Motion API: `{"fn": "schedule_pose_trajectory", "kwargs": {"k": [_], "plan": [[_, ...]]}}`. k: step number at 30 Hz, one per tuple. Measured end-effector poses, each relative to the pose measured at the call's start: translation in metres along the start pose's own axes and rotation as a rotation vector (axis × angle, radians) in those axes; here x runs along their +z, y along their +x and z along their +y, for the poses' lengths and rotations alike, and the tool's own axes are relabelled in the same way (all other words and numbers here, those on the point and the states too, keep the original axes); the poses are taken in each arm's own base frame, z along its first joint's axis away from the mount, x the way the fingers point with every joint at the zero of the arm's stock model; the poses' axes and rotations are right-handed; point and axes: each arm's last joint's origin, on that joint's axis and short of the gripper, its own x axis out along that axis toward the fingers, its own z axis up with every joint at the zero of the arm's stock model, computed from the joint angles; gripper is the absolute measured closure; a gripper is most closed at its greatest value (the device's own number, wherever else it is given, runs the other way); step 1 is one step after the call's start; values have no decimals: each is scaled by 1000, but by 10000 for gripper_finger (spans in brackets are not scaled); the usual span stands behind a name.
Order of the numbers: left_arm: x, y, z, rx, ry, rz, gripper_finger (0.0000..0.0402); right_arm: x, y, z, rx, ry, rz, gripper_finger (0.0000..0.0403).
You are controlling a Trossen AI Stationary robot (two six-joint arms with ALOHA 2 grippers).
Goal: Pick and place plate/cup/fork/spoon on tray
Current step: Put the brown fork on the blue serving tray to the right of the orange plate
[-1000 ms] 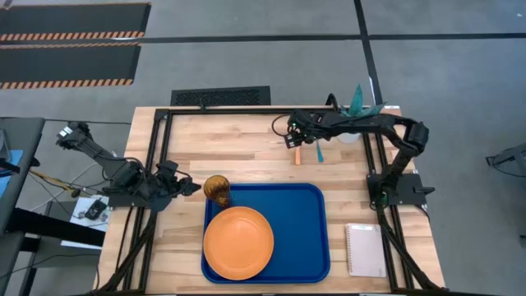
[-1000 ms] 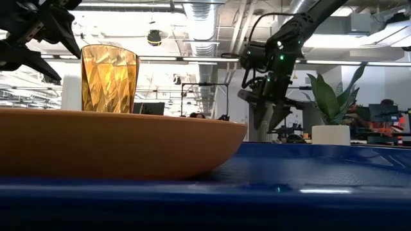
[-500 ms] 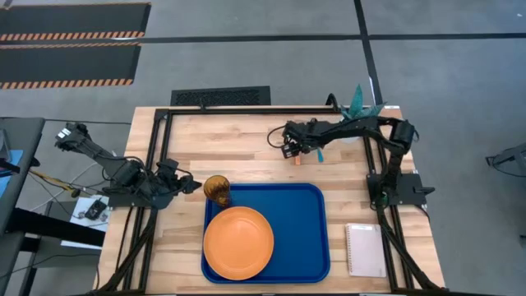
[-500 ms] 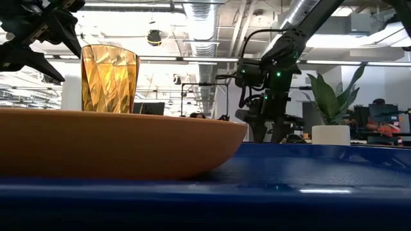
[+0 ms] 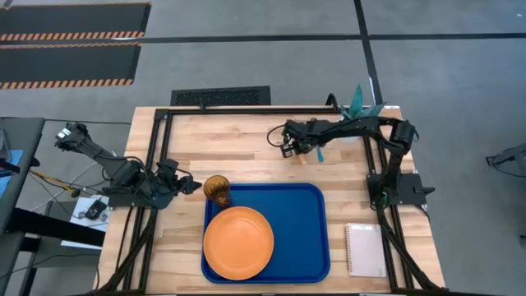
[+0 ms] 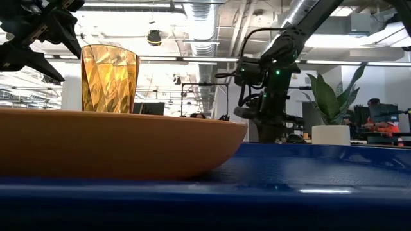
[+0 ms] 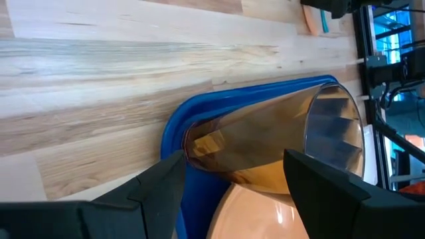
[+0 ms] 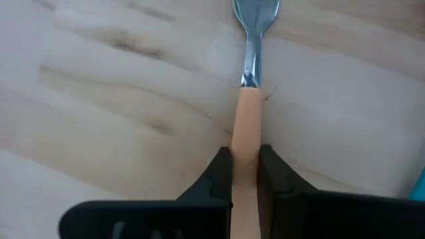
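Pale wood table [image 5: 246,148], framed by black rails, under two arms. Counted on it: one tray [image 5: 304,230], one plate [image 5: 238,242], one cup [image 5: 217,189], one fork [image 8: 247,126], one spoon [image 5: 319,153], one white notepad [image 5: 365,249], one potted plant [image 6: 331,106] at the far right edge.

Blue tray at the near middle of the table, long side parallel to the near edge. Orange plate lying in the tray's left half, close to the near and left rims; right half of the tray bare blue. Amber cup upright at the tray's far left corner, just beyond the plate; whether inside the rim or on it, cannot tell from above.

Right gripper [image 8: 244,174] low over the wood beyond the tray's far rim, fingers [image 8: 216,176] closed on the fork's tan handle, tines pointing away along the bare board. Fork flat on the table, apart from the tray. Teal spoon handle just beside the right gripper, mostly hidden by the arm.

Left gripper [image 7: 232,182] at the table's left side, level with the cup, fingers part open just to the left of it without touching.

Open wood between the fork and the tray's far rim; wide bare strip along the far left of the table. Notepad near the right near corner, well apart from the tray's right rim.
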Motion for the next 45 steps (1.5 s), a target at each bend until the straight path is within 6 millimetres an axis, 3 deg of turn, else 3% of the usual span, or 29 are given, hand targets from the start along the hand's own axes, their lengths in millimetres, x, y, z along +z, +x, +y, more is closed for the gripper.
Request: {"fn": "schedule_pose_trajectory", "kwargs": {"k": [4, 8, 13, 17, 22, 28, 34, 40, 45], "plan": [[0, 0, 0, -1, -2, -1, 162, -1, -13, 4, 26, -10, 40, 372], [1, -2, 1, -7, -5, 0, 162, 0, -45, 8, 74, 22, -12, 372], [8, -8, 4, -38, -16, -29, 162, -25, -82, 18, 108, 42, -30, 369], [16, -15, 8, -80, -26, -64, 162, -66, -104, 34, 112, 54, 6, 370], [29, -24, 12, -145, -46, -113, 162, -132, -120, 61, 164, 112, 59, 358], [40, -31, 13, -213, -127, -160, 162, -197, -128, 72, 161, 255, 68, 355], [52, -44, -11, -418, -77, -230, 162, -222, -136, 75, 212, 339, 18, 353], [73, -71, -50, -606, 34, -356, 162, -219, -142, 80, 303, 324, -34, 353], [84, -72, -91, -554, 199, -350, 162, -215, -146, 87, 384, 261, -47, 353]]}}
